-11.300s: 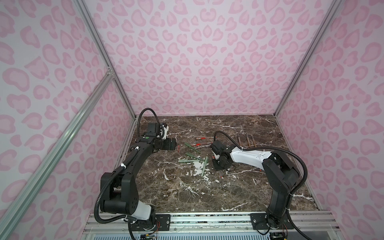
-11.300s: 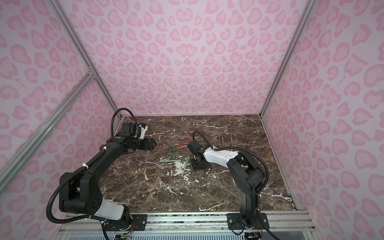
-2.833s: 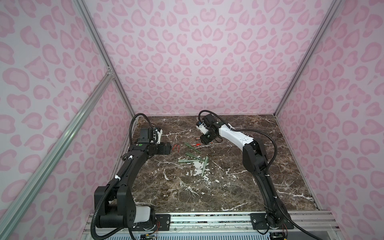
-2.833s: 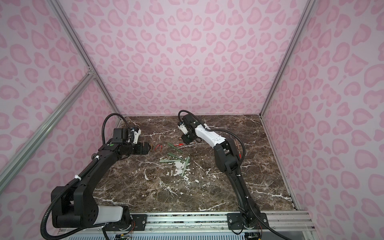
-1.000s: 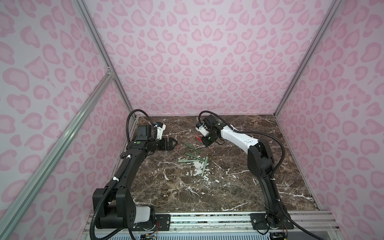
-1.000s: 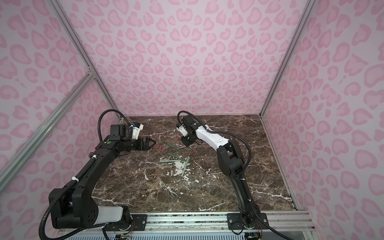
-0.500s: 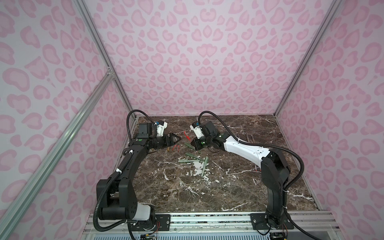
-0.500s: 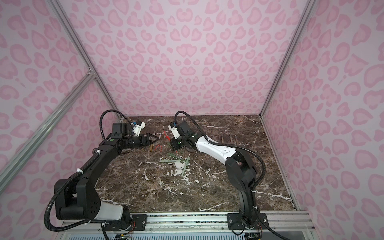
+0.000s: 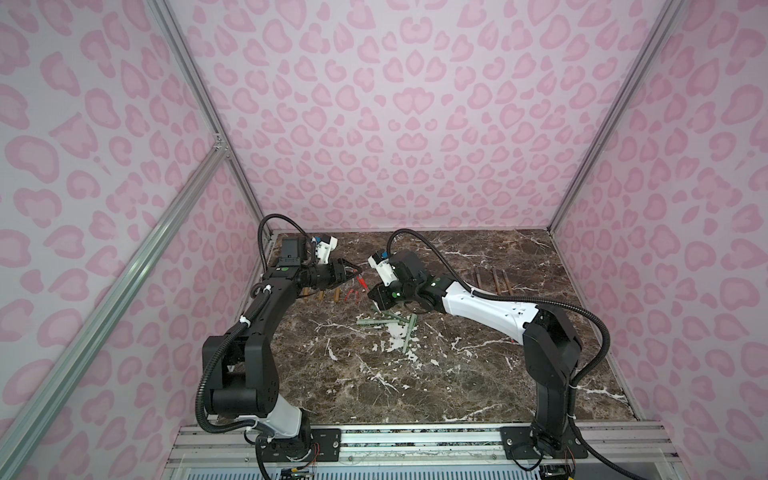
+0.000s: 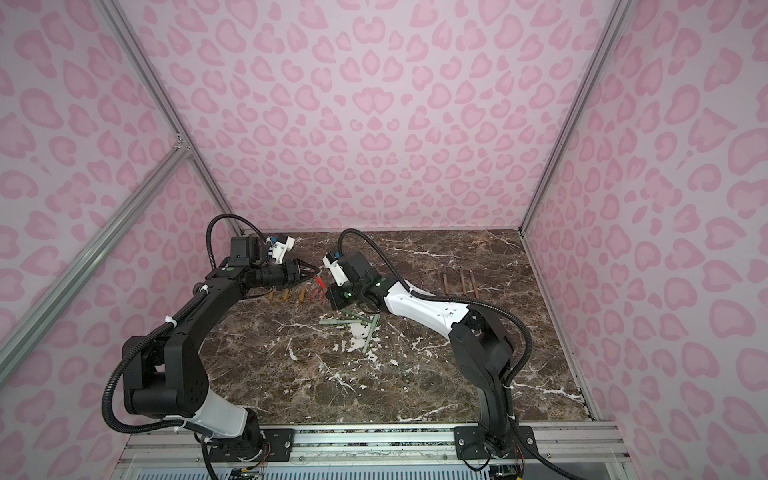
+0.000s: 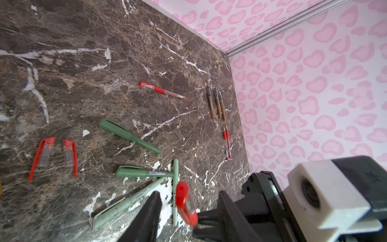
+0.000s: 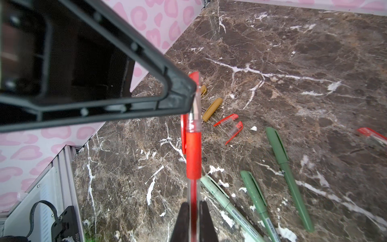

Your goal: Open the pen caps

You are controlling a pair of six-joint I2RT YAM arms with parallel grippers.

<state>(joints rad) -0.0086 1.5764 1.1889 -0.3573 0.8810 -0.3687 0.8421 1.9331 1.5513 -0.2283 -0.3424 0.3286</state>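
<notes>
A dark brown marble tabletop (image 9: 457,374) veined in white forms the floor of a booth walled with pink leopard-print panels (image 9: 395,104) on aluminium posts (image 9: 195,91). Above its far left part, the right gripper (image 12: 193,220) is clamped tight on the clear barrel of a red pen (image 12: 193,150). The pen points away from it towards the left gripper (image 11: 188,209). The red cap (image 11: 185,199) sits on the pen's far end, between the left gripper's two black fingers (image 11: 150,209). In the left wrist view those jaws stand apart, with a gap on each side of the cap, so they are not gripping it. On the marble just below the held pen lie two loose red caps (image 11: 41,155), with tan caps (image 12: 211,109) a little further towards the left wall. Sage green capped pens (image 11: 129,136) lie scattered near the held pen, on the side towards the robot bases. Three brown pen bodies (image 11: 216,103) lie well apart from it, towards the right wall.
</notes>
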